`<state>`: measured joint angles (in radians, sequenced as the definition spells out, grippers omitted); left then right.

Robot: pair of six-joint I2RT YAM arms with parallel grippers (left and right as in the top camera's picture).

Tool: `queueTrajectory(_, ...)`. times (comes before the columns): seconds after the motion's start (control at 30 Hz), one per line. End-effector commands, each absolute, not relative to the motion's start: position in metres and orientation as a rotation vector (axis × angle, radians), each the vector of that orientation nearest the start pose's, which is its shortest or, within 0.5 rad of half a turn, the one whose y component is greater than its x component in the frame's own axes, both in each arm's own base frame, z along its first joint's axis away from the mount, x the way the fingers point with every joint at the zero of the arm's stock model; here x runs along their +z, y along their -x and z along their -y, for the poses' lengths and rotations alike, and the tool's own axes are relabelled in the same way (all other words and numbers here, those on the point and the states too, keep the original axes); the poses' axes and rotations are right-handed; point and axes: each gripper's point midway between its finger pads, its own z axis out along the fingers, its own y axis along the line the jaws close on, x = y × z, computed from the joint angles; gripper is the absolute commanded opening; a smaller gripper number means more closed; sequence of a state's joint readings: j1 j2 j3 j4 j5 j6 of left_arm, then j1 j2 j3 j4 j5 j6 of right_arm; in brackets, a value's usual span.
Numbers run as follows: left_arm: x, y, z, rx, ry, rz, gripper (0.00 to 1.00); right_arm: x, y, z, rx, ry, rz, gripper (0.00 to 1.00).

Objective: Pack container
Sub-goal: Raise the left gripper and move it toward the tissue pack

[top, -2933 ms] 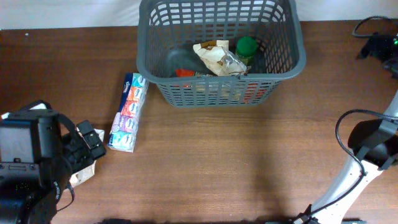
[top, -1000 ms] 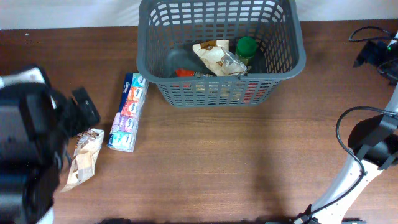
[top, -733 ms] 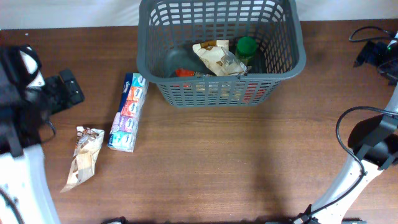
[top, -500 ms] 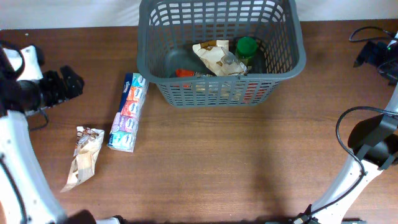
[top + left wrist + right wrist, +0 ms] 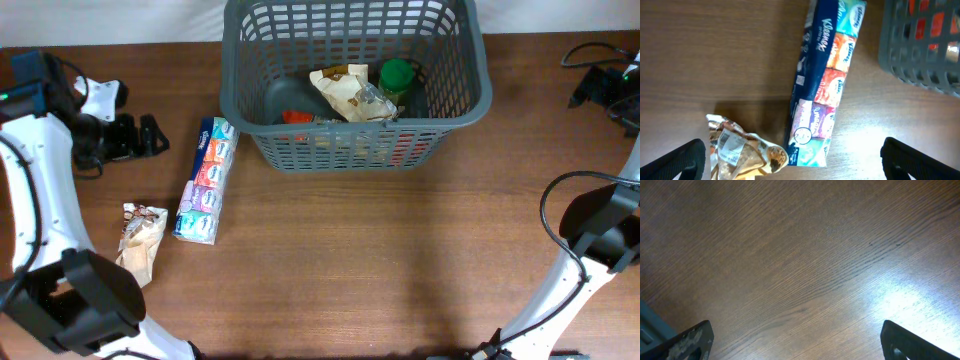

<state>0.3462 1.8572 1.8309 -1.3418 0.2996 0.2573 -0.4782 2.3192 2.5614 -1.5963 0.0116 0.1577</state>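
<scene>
The container [image 5: 350,148], a large grey slotted basket, stands at the back middle of the table. In it lie a crinkled beige bag [image 5: 350,93], a green-capped bottle [image 5: 396,78] and something red [image 5: 297,117]. A blue tissue multipack [image 5: 205,182] lies left of the basket, and a small snack bag [image 5: 140,243] lies beside its near end. My left gripper [image 5: 140,137] hovers open to the left of the tissue pack. In the left wrist view, the tissue pack [image 5: 825,85] and snack bag [image 5: 740,147] lie below its wide-apart fingers [image 5: 685,160]. My right gripper [image 5: 600,88] is open at the far right edge.
The left arm's white link [image 5: 45,190] curves along the table's left side down to its base [image 5: 75,305]. The right arm's base and cable [image 5: 590,235] stand at the front right. The right wrist view shows brown tabletop [image 5: 805,255] and a grey corner [image 5: 646,327] at its left edge.
My left arm has swung from the front left toward the back left, uncovering the snack bag. Its gripper now points at the tissue pack. The right arm and the objects have not moved.
</scene>
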Motion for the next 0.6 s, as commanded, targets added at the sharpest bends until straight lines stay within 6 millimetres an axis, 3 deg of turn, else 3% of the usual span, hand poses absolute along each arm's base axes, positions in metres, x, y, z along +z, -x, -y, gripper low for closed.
queueTrajectory(0.0, 0.178, -0.389, -0.070, -0.362, -0.087, -2.847, 0.99, 0.185, -0.420, 0.223, -0.090, -0.927, -2.780, 0.99)
queueTrajectory(0.17, 0.170, -0.404, -0.079, -0.231, -0.119, -2.841, 0.99, 0.185, -0.420, 0.223, -0.090, -0.927, -2.780, 0.99)
queueTrajectory(0.4, 0.170, -0.403, -0.073, -0.278, -0.116, -2.839, 0.99, 0.185, -0.420, 0.223, -0.090, -0.927, -2.780, 0.99)
queueTrajectory(0.57, 0.165, -0.395, -0.065, -0.221, -0.162, -2.898, 0.99, 0.185, -0.420, 0.223, -0.090, -0.927, -2.780, 0.99)
